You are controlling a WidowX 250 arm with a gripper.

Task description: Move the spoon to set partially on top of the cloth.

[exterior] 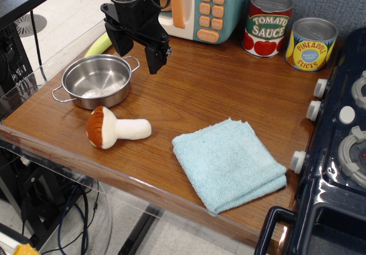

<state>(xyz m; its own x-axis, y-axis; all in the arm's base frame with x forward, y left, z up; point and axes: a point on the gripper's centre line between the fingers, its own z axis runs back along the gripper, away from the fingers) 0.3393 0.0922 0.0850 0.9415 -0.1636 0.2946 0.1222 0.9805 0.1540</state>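
Note:
The spoon's yellow-green handle [97,45] lies at the back left of the table, behind the steel pot; its metal bowl is hidden behind the gripper. My black gripper [137,50] hangs above the table just right of the handle and behind the pot's right handle. Its two fingers stand apart with nothing between them. The light blue cloth [229,162] lies flat near the front edge, right of centre, far from the spoon and the gripper.
A steel two-handled pot [97,81] stands at the left. A plush mushroom [114,129] lies in front of it. A toy microwave [200,6] and two cans [267,23] [311,43] stand at the back. A toy stove [343,152] borders the right.

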